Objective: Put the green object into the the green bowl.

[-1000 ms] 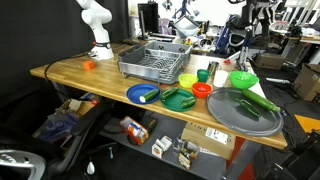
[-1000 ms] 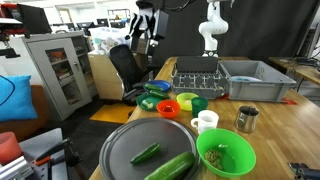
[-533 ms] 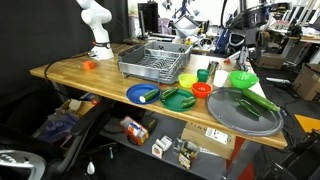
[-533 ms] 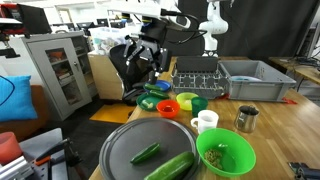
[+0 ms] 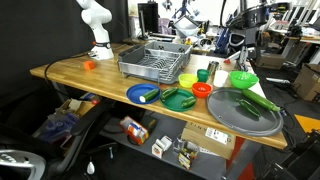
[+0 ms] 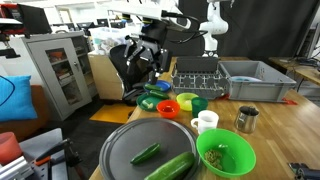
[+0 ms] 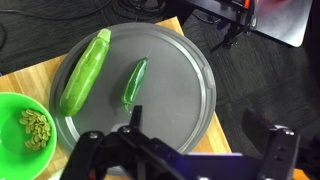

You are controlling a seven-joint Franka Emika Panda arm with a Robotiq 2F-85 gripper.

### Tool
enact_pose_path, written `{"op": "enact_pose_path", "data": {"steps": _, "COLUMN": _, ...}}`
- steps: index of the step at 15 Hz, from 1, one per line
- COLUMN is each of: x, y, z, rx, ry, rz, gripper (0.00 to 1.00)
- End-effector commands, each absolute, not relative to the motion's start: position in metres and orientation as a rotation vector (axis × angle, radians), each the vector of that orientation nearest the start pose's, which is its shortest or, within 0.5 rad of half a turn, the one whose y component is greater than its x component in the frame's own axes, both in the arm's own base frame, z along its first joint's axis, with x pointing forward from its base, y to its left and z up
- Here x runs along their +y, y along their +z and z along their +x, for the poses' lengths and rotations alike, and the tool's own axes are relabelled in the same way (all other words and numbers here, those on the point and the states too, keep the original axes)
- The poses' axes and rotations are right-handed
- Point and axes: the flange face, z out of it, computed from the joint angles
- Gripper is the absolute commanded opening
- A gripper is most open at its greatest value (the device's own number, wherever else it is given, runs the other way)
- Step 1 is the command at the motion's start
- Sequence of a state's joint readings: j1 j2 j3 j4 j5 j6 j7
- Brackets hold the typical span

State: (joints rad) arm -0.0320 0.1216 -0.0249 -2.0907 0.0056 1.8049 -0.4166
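My hand [image 7: 195,125] hangs high over the gray tray [image 7: 190,60], fingers spread wide with nothing between them. The dark green piece [image 7: 134,83] I'm after lies slantwise near the middle of the tray, in the upper centre of the wrist view. The green bowl [image 7: 10,152] sits on the tabletop [image 7: 25,78] just beside the tray, at the lower left of that view, with some seeds [image 7: 35,128] already in it.

My worry is the brighter cucumber [image 7: 85,72] lying near the piece, to its left. If I come down off-line, a finger could land on it, or I could close on the wrong one. The piece looks round and the tray smooth, so a nudge from one finger may roll it away. It also lies at an angle, so I judge the wrist must turn to close across it.
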Motion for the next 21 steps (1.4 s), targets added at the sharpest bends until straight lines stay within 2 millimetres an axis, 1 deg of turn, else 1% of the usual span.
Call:
{"op": "enact_pose_path", "data": {"steps": 1, "x": -0.042, "y": 0.311, "z": 0.516, "rx": -0.460, "ry": 0.507, "rz": -2.947, "gripper": 1.00}}
{"op": "enact_pose_path", "data": {"steps": 4, "x": -0.065, "y": 0.261, "z": 0.510, "rx": -0.309, "ry": 0.460, "rz": -2.998, "gripper": 1.00}}
{"op": "enact_pose_path", "data": {"steps": 6, "x": -0.083, "y": 0.226, "z": 0.499, "rx": -0.184, "ry": 0.476, "rz": -3.001, "gripper": 1.00}}
{"op": "enact_pose_path", "data": {"steps": 8, "x": -0.092, "y": 0.200, "z": 0.488, "rx": -0.113, "ry": 0.495, "rz": -2.977, "gripper": 1.00}}
{"op": "enact_pose_path", "data": {"steps": 9, "x": -0.093, "y": 0.189, "z": 0.483, "rx": -0.093, "ry": 0.513, "rz": -2.962, "gripper": 1.00}}
{"op": "enact_pose_path", "data": {"steps": 11, "x": -0.090, "y": 0.177, "z": 0.475, "rx": -0.091, "ry": 0.554, "rz": -2.930, "gripper": 1.00}}
{"op": "enact_pose_path", "data": {"steps": 12, "x": -0.089, "y": 0.176, "z": 0.475, "rx": -0.081, "ry": 0.563, "rz": -2.929, "gripper": 1.00}}
{"op": "enact_pose_path", "data": {"steps": 13, "x": -0.090, "y": 0.174, "z": 0.477, "rx": -0.114, "ry": 0.587, "rz": -2.940, "gripper": 1.00}}
{"op": "enact_pose_path", "data": {"steps": 16, "x": -0.088, "y": 0.174, "z": 0.477, "rx": -0.111, "ry": 0.587, "rz": -2.939, "gripper": 1.00}}
{"op": "enact_pose_path", "data": {"steps": 17, "x": -0.089, "y": 0.171, "z": 0.479, "rx": -0.127, "ry": 0.602, "rz": -2.929, "gripper": 1.00}}
{"op": "enact_pose_path", "data": {"steps": 21, "x": -0.077, "y": 0.139, "z": 0.480, "rx": -0.248, "ry": 0.698, "rz": -2.881, "gripper": 1.00}}
